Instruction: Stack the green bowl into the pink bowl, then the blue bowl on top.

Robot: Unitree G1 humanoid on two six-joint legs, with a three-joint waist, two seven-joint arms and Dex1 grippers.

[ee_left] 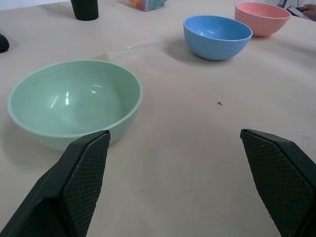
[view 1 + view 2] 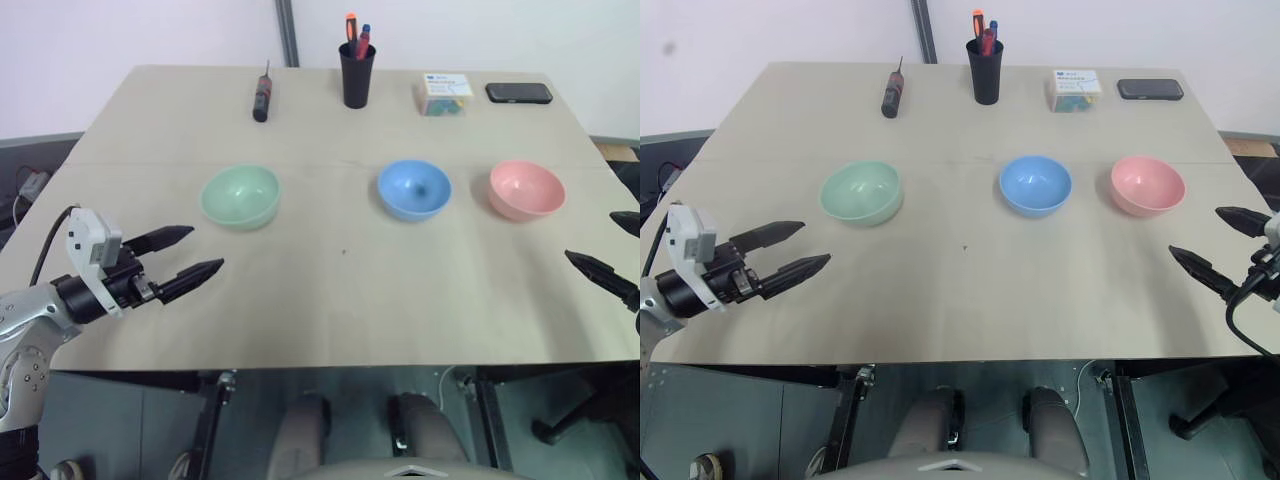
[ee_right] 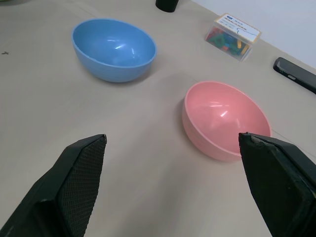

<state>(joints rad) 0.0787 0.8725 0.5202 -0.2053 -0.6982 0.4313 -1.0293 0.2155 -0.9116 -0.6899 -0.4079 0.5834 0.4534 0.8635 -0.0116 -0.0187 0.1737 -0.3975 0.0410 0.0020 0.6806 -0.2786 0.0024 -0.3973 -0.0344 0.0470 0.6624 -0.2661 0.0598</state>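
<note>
Right now all 3 bowls sit upright and apart in a row across the table point(image 2: 330, 300), none nested yet, so the task looks unstarted. Taking the table centre as the clock hub in the head views: green bowl point(image 2: 240, 196) at approx 10 o'clock, blue bowl point(image 2: 414, 189) at approx 2, pink bowl point(image 2: 527, 189) at approx 3. Wide gaps between them give each gripper room to come in w/o knocking a neighbour.

Left gripper point(image 2: 196, 254) hovers at approx 8 o'clock, jaws spread wide, nothing held. It points toward the green bowl, which lies just ahead in its wrist view, so it looks staged for the 1st pick. Right gripper point(image 2: 1215, 245) hovers at approx 4 o'clock near the table edge, jaws also fully apart and empty, w/ the pink bowl just ahead of it; prob. about to move in to it and close.

Along the far edge, 11 to 1 o'clock: screwdriver point(image 2: 262, 97), black pen cup point(image 2: 357, 70), small clear box point(image 2: 445, 94) of coloured bits, phone point(image 2: 519, 93). All well clear of the stacking lane.

Next move, as I judge it: left grips the green rim, carries it past blue over to pink.
</note>
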